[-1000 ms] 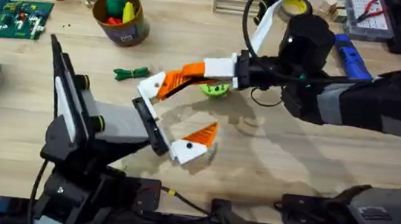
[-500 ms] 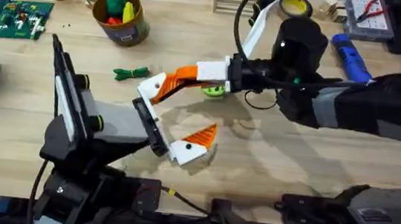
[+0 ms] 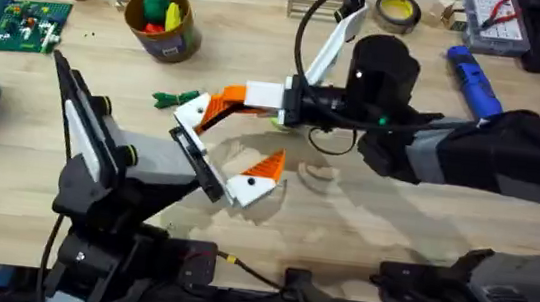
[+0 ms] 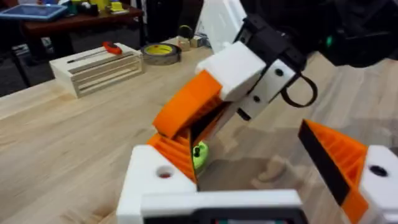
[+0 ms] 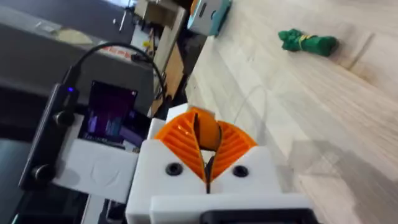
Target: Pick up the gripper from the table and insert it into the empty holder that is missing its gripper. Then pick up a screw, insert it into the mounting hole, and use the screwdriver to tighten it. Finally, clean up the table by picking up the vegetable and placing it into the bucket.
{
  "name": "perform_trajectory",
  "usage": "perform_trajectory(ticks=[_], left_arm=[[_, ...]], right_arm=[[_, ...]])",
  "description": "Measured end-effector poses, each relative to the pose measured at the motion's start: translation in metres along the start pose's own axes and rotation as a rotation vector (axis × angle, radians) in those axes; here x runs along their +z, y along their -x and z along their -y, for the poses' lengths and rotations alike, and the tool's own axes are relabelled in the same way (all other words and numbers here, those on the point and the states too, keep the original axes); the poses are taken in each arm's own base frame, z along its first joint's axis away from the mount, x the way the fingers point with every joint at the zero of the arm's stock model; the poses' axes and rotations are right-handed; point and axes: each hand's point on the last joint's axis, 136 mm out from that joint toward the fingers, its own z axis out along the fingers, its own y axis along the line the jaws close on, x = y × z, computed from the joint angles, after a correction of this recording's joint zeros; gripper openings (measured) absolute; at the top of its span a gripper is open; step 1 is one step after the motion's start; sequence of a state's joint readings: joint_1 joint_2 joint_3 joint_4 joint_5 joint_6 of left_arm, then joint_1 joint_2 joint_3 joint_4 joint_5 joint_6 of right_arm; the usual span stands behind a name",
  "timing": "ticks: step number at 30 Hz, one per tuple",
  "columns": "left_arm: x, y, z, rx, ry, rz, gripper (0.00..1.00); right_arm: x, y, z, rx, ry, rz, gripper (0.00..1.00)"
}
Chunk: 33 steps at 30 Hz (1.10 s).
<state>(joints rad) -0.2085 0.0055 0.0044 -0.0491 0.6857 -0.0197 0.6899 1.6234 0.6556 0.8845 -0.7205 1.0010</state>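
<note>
Right gripper (image 3: 216, 108) stretched across the middle of the table (image 3: 445, 205), orange pads pressed together around the small orange gripper (image 5: 209, 134), whose edge peeks between them in the right wrist view. Tip of that closed pair set against the holder (image 3: 190, 112), the upper white finger block of the left gripper (image 3: 222, 151). In the left wrist view, orange wedge seated against the holder's front, right arm's fingers (image 4: 186, 106) still clamped on it. Left gripper spread wide, nothing between its own fingers; lower finger with its orange pad (image 3: 266, 167) lying near the table's middle. Vegetable (image 3: 176, 98) on the wood just beside the holder, toward the far left. Bucket (image 3: 162, 24) near the far left corner, toy pieces inside. Screwdriver (image 3: 473, 78) near the far right edge. Lime-green disc (image 4: 199, 154) partly hidden under the joined fingers.
</note>
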Motion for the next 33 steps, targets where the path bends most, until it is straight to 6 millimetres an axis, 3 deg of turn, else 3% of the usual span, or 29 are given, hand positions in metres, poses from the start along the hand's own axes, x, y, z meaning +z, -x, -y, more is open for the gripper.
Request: perform_trajectory(ticks=[33], left_arm=[[-0.0001,0.0002,-0.0038,-0.005,0.022,0.001,0.993]], right_arm=[[0.0039,-0.0025,-0.0002,-0.022,-0.011,0.007,0.006]])
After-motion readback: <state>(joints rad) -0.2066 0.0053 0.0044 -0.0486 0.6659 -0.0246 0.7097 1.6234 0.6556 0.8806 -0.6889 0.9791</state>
